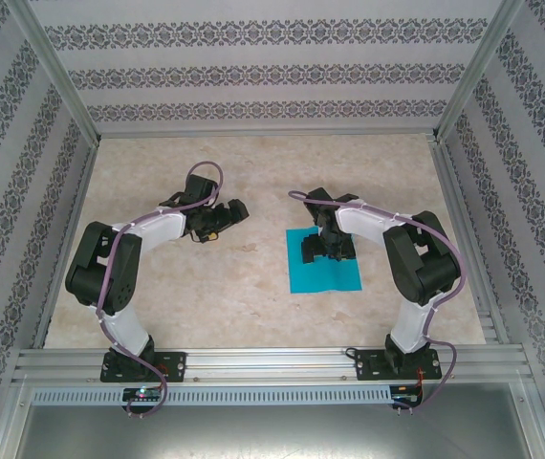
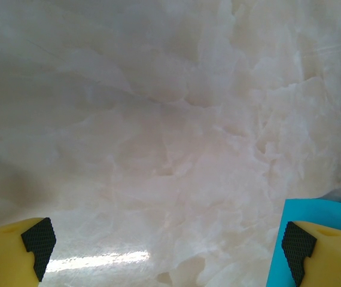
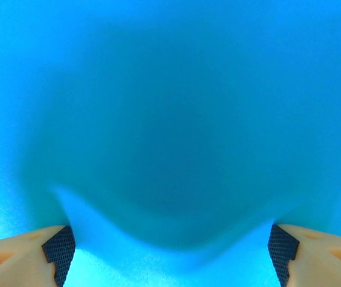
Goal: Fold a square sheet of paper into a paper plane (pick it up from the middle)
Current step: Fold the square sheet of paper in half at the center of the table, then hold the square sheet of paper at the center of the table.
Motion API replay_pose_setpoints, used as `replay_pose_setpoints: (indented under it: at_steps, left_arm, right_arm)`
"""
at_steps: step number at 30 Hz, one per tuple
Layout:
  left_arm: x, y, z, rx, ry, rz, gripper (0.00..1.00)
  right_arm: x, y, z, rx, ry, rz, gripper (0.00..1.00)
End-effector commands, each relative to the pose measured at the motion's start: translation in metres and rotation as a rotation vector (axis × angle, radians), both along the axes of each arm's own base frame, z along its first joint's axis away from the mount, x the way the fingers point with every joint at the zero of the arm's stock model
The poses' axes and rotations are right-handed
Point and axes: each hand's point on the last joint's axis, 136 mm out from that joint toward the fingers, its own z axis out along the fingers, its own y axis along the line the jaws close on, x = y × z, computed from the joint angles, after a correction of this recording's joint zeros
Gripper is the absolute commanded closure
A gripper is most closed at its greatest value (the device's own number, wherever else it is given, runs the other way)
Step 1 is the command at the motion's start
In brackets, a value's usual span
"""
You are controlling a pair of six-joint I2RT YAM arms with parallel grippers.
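1. Risk: my right hand [image 1: 318,251], its pads spread wide and set down on the square sheet of paper [image 1: 328,277], could have crumpled the middle rather than pinching a clean ridge. Thin paper sliding on the smooth counter [image 1: 234,287] would cause that, or the pads might close on nothing.
2. Position: the sheet lay on the counter directly beneath my right hand, with a soft bulge rising between the pads.
3. My left hand [image 1: 223,218], also wide and holding nothing, hovered over bare counter to the sheet's left.
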Motion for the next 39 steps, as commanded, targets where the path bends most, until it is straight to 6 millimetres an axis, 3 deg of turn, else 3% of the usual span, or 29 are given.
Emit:
replay_pose_setpoints:
  at_steps: [1, 4, 7, 9, 14, 18, 20, 22, 27, 33, 37, 39]
  left_arm:
    - [0.005, -0.009, 0.008, -0.022, -0.012, -0.010, 0.00]
    - [0.005, -0.010, 0.011, -0.024, -0.018, -0.015, 0.00]
    - [0.006, -0.010, 0.012, -0.025, -0.023, -0.016, 0.00]
    - [0.006, -0.010, 0.014, -0.031, -0.023, -0.008, 0.00]
    - [0.007, -0.012, 0.028, -0.129, 0.013, 0.017, 0.00]
    - [0.009, -0.013, 0.043, -0.185, 0.002, 0.010, 0.00]
    - [0.008, -0.014, 0.046, -0.216, 0.001, 0.007, 0.00]
    - [0.007, -0.017, 0.049, -0.256, -0.004, -0.005, 0.00]
    - [-0.001, -0.023, 0.049, -0.327, -0.027, -0.014, 0.00]
    - [-0.013, -0.030, 0.034, -0.421, -0.002, -0.014, 0.02]
    - [-0.013, -0.033, 0.029, -0.448, 0.005, -0.015, 0.10]
    - [-0.014, -0.035, 0.025, -0.443, 0.012, -0.020, 0.21]
  right_arm:
    - [-0.019, -0.013, -0.035, -0.048, 0.092, -0.028, 0.16]
    - [-0.015, -0.011, -0.030, -0.041, 0.077, -0.027, 0.20]
    - [-0.007, 0.001, -0.017, 0.033, 0.037, -0.025, 0.33]
    - [0.000, 0.021, -0.004, 0.148, -0.002, -0.028, 0.47]
    - [0.016, 0.088, 0.047, 0.554, -0.078, -0.033, 0.67]
    - [0.031, 0.139, 0.102, 0.915, -0.141, -0.012, 0.69]
    - [0.037, 0.154, 0.116, 1.022, -0.150, -0.007, 0.69]
    - [0.041, 0.163, 0.118, 1.081, -0.140, -0.008, 0.69]
    - [0.052, 0.162, 0.095, 1.072, -0.131, -0.060, 0.67]
    - [0.057, 0.158, 0.078, 1.075, -0.106, -0.102, 0.63]
    - [0.054, 0.152, 0.057, 1.012, -0.076, -0.115, 0.62]
    - [0.053, 0.151, 0.051, 1.002, -0.066, -0.124, 0.62]
